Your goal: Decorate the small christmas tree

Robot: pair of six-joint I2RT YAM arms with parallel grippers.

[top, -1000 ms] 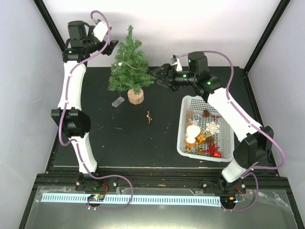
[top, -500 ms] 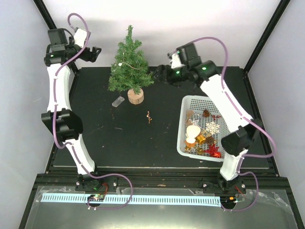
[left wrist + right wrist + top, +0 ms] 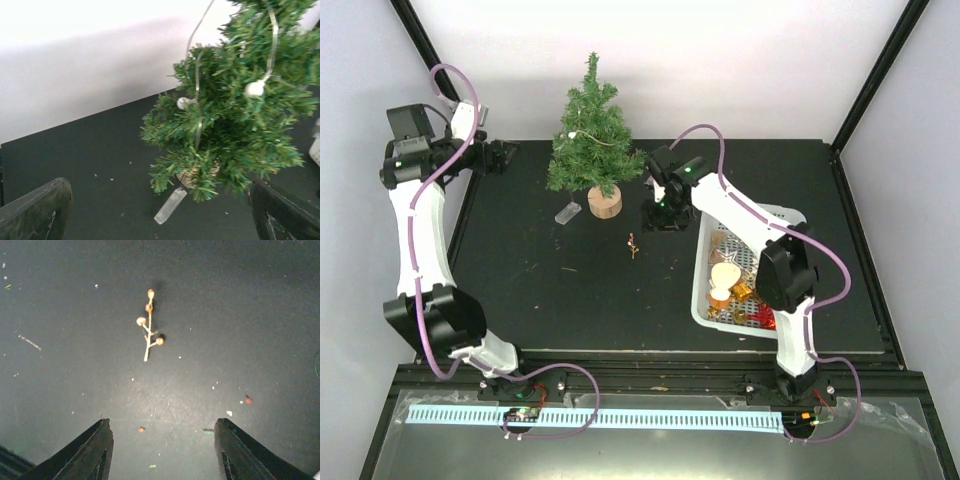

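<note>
Small christmas tree, a miniature dark-green conifer with bristly branches on a round light-wood disc base, stood upright at the far middle of the black table top, close to the white back wall.

Nearest you on the right sat the white slotted plastic basket, holding a heap of gold, red and white ornaments. Further in, a thin gold twig with small round berries lay flat on the black surface, between the basket and the tree's base and apart from both.

You had the right gripper pointing down beside the basket's far left corner, above the bare surface just short of the twig. Its fingers were partly open, with nothing between them.

A small clear icicle-shaped piece lay on the surface just beside the wooden base, on its left. A thin silvery thread with white beads was draped over the branches of the small christmas tree.

Your left gripper hung at the far left edge, well apart from the tree and facing it, with its fingers parted and empty.
</note>
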